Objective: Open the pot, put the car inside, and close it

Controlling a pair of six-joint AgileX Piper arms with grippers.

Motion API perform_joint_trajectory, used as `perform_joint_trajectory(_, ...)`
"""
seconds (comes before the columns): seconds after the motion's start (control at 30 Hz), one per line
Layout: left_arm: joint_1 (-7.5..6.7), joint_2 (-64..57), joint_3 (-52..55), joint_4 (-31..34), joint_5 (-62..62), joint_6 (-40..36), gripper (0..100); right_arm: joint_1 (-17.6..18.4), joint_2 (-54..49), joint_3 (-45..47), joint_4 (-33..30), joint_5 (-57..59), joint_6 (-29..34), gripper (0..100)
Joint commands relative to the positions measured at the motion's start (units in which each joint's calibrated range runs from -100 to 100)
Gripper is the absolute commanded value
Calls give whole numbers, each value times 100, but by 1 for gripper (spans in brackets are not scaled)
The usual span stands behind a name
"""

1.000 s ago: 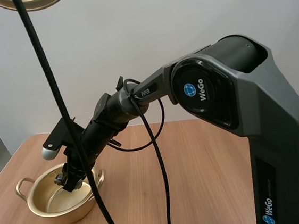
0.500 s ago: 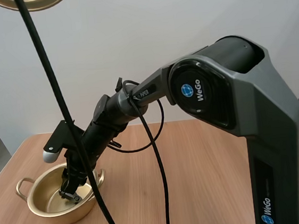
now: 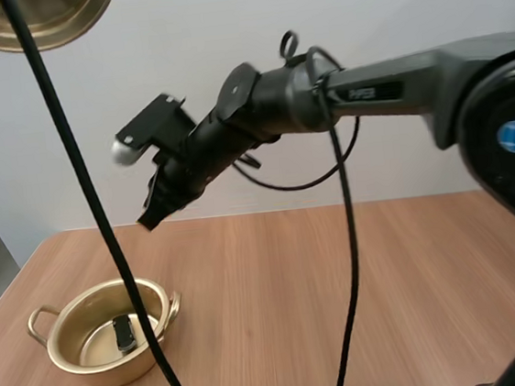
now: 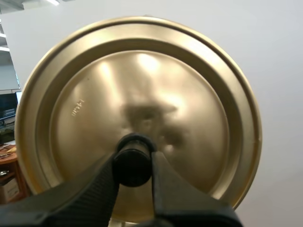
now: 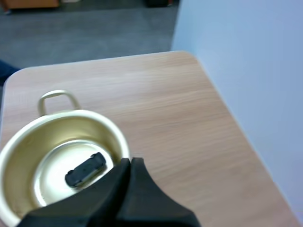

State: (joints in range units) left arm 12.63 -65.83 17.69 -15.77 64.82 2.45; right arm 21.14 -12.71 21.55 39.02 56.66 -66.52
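**One of Each Thing, Two Grippers**

We count one golden pot [image 3: 110,370], at about eight o'clock on the one wooden table [image 3: 358,275]. It has two loop handles [image 3: 39,319], one at nine o'clock on its rim and one at three o'clock. There is one small dark toy car [image 3: 124,332], lying in that pot. We count one golden lid [image 4: 142,80] with one black knob [image 4: 133,153]. Grippers number two, the left gripper [image 4: 134,165] and the right gripper [image 3: 152,213], each with two black fingers [image 4: 90,194].
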Motion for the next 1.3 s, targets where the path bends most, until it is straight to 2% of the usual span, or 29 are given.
perform_joint_trajectory(0.0, 0, 143, 0, 222, 853, -12, 0, -534, -743, 4, -380, -60, 737, 0)
perform_joint_trajectory(0.17, 0, 653, 0, 939, 2536, 128, 0, -1232, -1656, 4, -1403, -44, 1454, 0)
perform_joint_trajectory(0.27, 0, 1090, 0, 1065, 3433, 452, 0, -1621, -2170, 4, -1905, -27, 1719, 0)
perform_joint_trajectory(0.53, 0, 2626, 273, 1283, 3518, 789, 0, -2296, -3242, 17, -2438, 206, 1733, 0)
perform_joint_trajectory(0.67, 0, 3217, 838, 1301, 3518, 930, 0, -2408, -3582, 17, -2515, 341, 1733, 0)
perform_joint_trajectory(0.9, 0, 3923, 1830, 899, 3518, 1232, 0, -2408, -3816, 17, -2631, 475, 1874, 0)
perform_joint_trajectory(1.03, 0, 4123, 1937, 1009, 3518, 1289, 0, -2408, -3802, 17, -2933, 548, 2059, 0)
perform_joint_trajectory(1.27, 0, 4507, 1937, 1271, 3518, 1394, 0, -2408, -3802, 17, -2973, 620, 2066, 0)
